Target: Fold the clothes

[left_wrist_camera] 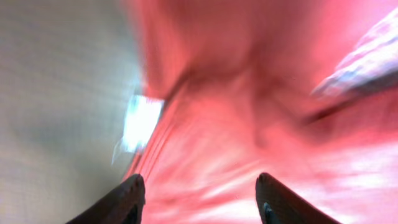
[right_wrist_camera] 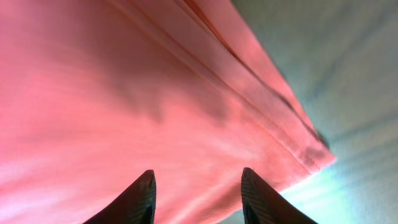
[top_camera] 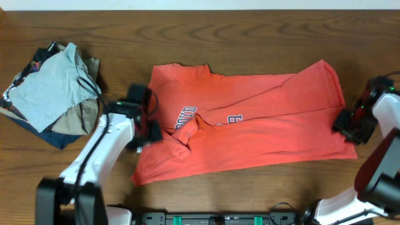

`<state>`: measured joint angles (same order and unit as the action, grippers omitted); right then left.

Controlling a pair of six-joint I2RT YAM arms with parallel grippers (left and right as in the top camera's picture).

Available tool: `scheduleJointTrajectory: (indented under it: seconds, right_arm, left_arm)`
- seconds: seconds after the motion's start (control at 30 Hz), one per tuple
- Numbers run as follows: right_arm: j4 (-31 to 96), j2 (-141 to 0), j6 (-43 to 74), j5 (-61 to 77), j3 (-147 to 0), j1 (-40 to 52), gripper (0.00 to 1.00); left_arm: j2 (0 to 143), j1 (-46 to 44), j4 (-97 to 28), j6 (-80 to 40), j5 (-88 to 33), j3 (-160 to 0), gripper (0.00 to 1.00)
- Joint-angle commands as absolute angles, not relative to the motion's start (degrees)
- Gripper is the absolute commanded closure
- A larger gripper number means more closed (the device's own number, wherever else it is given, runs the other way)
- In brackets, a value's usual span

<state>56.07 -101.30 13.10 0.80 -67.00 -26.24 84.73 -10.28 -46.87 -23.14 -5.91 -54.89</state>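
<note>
**Both claws spread, one at each end of the shirt**

The red-orange T-shirt [top_camera: 262,131] lies across the middle of the wooden table [top_camera: 250,31], long axis running side to side. One layer is doubled over on a slant, and the white lettering [top_camera: 186,115] is half swallowed by a fold. The left gripper [top_camera: 149,125] sits at the shirt's left edge, beside a bunched ridge of cloth. Its wrist view shows the fingers parted, with fabric beyond them and nothing pinched. At the far end, the right gripper [top_camera: 347,125] hovers at the shirt's right edge, jaws likewise apart, a stitched corner just ahead of it. So each arm has its own end, and the cloth runs from each claw toward the centre. The next fold will probably carry an end inward along that axis. There is bare wood in front and behind. The only neighbour is the grey T-shirt [top_camera: 50,84] topping a pile well off to the left.
</note>
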Motion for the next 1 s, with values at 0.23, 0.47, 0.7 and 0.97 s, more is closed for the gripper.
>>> scheduleJointTrajectory:
  seconds: [0.23,0.47,0.7,0.97]
  right_arm:
    - [55.86,-89.45,1.17,15.49,-71.72,-22.41,0.30]
    - [57.34,-88.40,1.19,18.55,-71.64,-22.00,0.09]
    - [57.71,-88.40,1.19,18.55,-71.61,-22.00,0.09]
    - [57.71,-88.40,1.19,18.46,-71.61,-22.00,0.09]
  left_arm:
    - [94.89,-10.17,-36.49,-13.04,-6.00,-72.12,0.27]
    - [108.92,-5.26,-29.95,-9.39,-12.43,-81.82,0.20]
    - [116.68,-3.11,-18.20,-8.54,-15.86,-82.65,0.20]
    - [122.63,-3.20,-11.79,-8.40,-15.90,-82.65,0.20]
